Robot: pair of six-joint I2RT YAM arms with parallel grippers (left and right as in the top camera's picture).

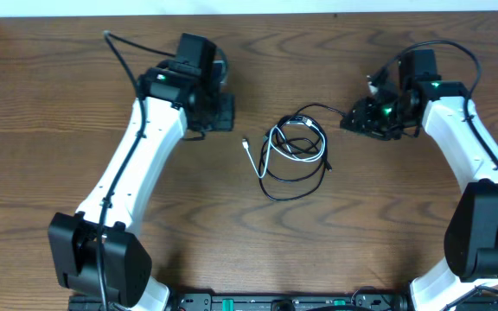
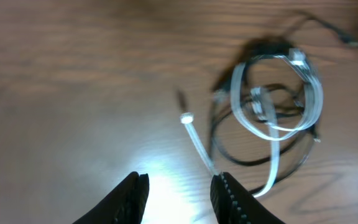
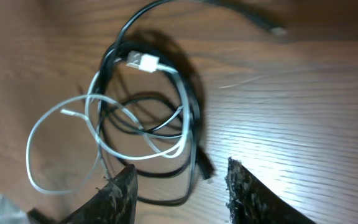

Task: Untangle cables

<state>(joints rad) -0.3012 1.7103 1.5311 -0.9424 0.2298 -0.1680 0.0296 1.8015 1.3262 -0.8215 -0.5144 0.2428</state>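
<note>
Two open claws, one knot between them

Both claws are hanging over the table [image 1: 59,69] with nothing in them. The left claw [image 2: 179,186] is holding its fingers apart, and the right claw [image 3: 179,180] is doing the same.

Going out from the left claw, the loose end of the white cord [image 2: 199,144] is lying just ahead. It is running away from the gap between the fingers, with its small plug at the far tip.

Past that, the cables [image 1: 294,151] are sitting in a small pile, with white loops and loops of the black cord [image 3: 193,124] crossing each other. The pile is lying between the two claws.

From above, the right claw is looking nearer to the pile, and one black strand is reaching toward it. The left claw is looking nearer to the white end. So I am guessing each claw is best taking the cord on its own side and pulling outward.
</note>
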